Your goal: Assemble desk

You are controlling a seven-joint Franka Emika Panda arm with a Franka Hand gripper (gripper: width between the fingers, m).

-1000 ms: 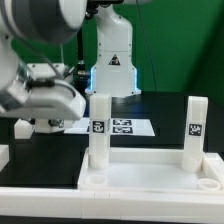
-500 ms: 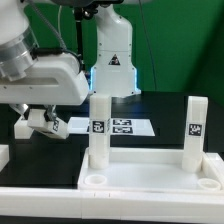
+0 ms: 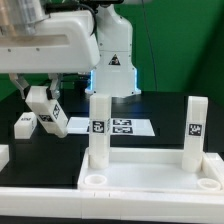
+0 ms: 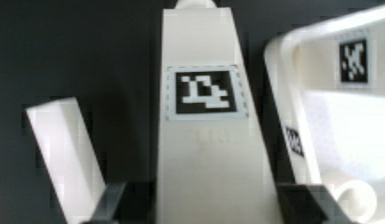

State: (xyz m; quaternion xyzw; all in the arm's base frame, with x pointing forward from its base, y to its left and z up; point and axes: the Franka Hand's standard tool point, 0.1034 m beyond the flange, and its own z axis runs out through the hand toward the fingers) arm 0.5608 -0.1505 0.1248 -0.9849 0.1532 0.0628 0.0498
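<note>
The desk panel (image 3: pixel 130 180) lies in the foreground of the exterior view, rim up. Two white tagged legs stand upright in its far corner sockets, one at the left (image 3: pixel 98 130) and one at the right (image 3: pixel 194 130). My gripper (image 3: pixel 42 98) is shut on a third white leg (image 3: pixel 49 113), holding it tilted above the table to the left of the panel. In the wrist view this leg (image 4: pixel 210 110) runs between my dark fingers (image 4: pixel 118 200), with my gripper (image 4: pixel 210 203) closed on its sides. The panel's rim and a socket (image 4: pixel 354 192) show beside it.
Another white leg (image 3: pixel 24 122) lies on the black table at the exterior view's left and also shows in the wrist view (image 4: pixel 61 150). The marker board (image 3: pixel 128 127) lies behind the panel. A white piece (image 3: pixel 3 155) sits at the left edge. The robot base (image 3: pixel 113 60) stands behind.
My gripper has moved up, and the held leg has come clear of the table, hanging tilted.
</note>
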